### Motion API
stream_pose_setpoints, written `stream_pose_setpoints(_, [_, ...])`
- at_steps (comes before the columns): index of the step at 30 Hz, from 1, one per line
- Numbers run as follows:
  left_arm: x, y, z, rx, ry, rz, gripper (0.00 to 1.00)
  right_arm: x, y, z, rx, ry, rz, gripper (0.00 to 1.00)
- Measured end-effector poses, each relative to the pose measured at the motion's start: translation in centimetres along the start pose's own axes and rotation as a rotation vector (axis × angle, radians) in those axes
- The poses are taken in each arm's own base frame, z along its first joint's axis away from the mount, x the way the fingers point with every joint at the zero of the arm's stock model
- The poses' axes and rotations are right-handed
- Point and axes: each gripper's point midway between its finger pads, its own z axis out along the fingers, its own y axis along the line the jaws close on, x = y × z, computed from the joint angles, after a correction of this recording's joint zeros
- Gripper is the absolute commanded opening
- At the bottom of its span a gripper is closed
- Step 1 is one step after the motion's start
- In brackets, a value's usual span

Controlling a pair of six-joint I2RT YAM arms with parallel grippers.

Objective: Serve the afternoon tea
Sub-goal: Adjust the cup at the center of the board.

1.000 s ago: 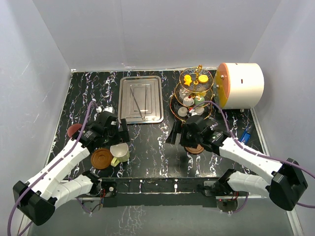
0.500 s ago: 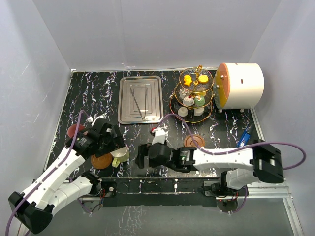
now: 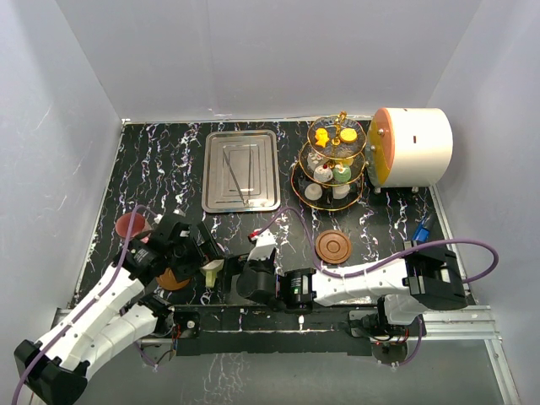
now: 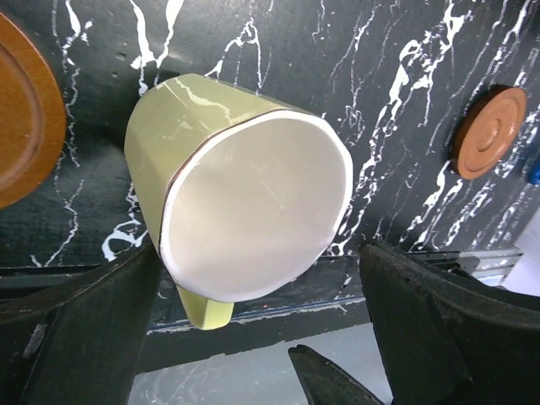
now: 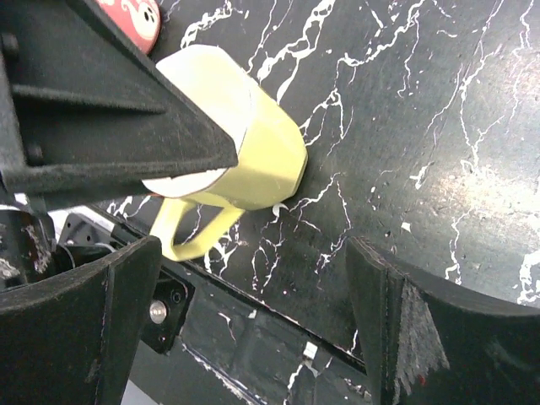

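Low in the top view's lower left, the left gripper [image 4: 260,253] gapes astride a tipped pale-green ceramic cup [image 4: 253,202], perhaps touching. The right gripper [image 5: 253,245] gapes opposite, with a brown round saucer [image 4: 21,118] beside.

Black marbled table [image 3: 169,169]: steel tray [image 3: 241,170] at the back, beside a three-tier cake stand [image 3: 332,164] and white cylinder [image 3: 413,146]; brown saucer [image 3: 333,247] right of centre; cream cup [image 3: 211,268], second saucer [image 3: 173,279] and maroon cup [image 3: 131,224] front left.

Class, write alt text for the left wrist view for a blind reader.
A cream cup, its white interior facing the camera, sits inside the open left end effector on a black marbled table, between two brown saucers.
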Motion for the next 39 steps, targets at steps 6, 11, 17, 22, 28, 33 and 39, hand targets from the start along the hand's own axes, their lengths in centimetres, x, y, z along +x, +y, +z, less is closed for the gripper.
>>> stream_pose_setpoints(6, [0.9,-1.1,0.3,0.091,0.026,-0.064,0.99,-0.7,0.1,0.2,0.003,-0.034,0.022,0.82])
stream_pose_setpoints(11, [0.7,-1.3,0.1,0.094,0.021,-0.070,0.99,-0.6,0.6,0.4,-0.015,-0.033,0.020,0.79])
stream_pose_setpoints(17, [-2.6,-1.7,-2.8,0.039,-0.119,-0.007,0.99,0.5,0.9,0.9,-0.040,-0.004,-0.031,0.77])
stream_pose_setpoints(22, [-5.5,-0.9,-5.4,-0.037,-0.267,0.048,0.99,1.8,1.0,1.7,-0.041,0.031,-0.116,0.79])
stream_pose_setpoints(28, [-8.0,1.1,-6.7,-0.155,-0.394,0.132,0.99,2.4,1.9,2.7,-0.037,0.054,-0.181,0.76])
stream_pose_setpoints(33, [-9.7,1.3,-6.0,-0.223,-0.437,0.230,0.99,2.1,1.6,3.0,-0.019,0.047,-0.201,0.68])
stream_pose_setpoints(39, [-11.7,0.4,-4.7,-0.259,-0.470,0.331,0.99,1.3,1.2,4.2,0.005,0.047,-0.198,0.61])
